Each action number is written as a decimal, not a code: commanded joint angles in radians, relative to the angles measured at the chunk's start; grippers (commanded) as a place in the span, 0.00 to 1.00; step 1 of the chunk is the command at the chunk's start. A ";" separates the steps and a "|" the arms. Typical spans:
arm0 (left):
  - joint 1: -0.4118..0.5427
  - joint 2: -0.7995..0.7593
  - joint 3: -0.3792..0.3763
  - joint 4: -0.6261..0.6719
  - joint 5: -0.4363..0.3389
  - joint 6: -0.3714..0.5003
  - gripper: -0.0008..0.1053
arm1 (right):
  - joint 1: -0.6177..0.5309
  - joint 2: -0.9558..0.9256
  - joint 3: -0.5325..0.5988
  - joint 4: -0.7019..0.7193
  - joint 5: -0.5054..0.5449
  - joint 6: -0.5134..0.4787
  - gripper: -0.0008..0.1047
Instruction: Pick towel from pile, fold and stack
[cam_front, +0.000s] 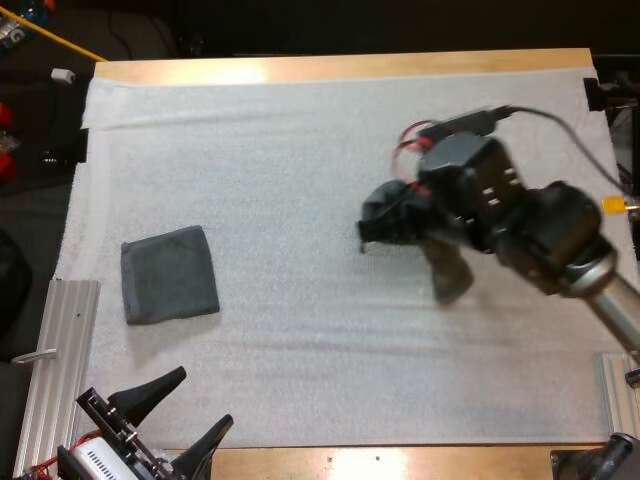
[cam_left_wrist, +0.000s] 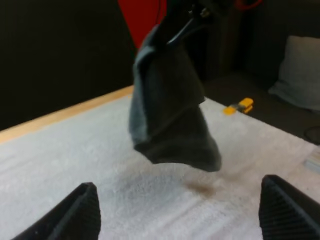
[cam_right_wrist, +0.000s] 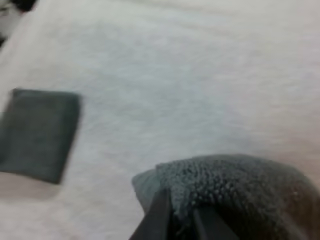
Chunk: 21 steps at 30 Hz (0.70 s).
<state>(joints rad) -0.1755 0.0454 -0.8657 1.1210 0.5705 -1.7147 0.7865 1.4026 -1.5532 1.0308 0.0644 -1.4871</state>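
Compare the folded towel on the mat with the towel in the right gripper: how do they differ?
The folded towel lies flat on the mat; the held towel hangs in the air, clear of it. The folded towel is a neat rectangle; the held towel is bunched and drooping. Nothing touches the folded towel; the right gripper pinches the held towel at its top. Both are dark grey-green.
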 joint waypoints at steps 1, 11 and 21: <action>-0.004 -0.001 -0.005 0.008 0.008 -0.007 0.62 | 0.029 0.017 -0.003 -0.057 -0.043 0.032 0.01; -0.004 -0.001 -0.005 0.011 0.008 -0.007 0.62 | 0.084 0.045 0.009 -0.082 -0.140 -0.022 0.01; -0.004 -0.001 -0.005 0.011 0.008 -0.007 0.62 | -0.085 0.072 0.336 0.021 -0.016 -0.056 0.01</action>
<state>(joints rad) -0.1755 0.0454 -0.8657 1.1384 0.5705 -1.7147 0.7122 1.4832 -1.2187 1.0469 0.0379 -1.5493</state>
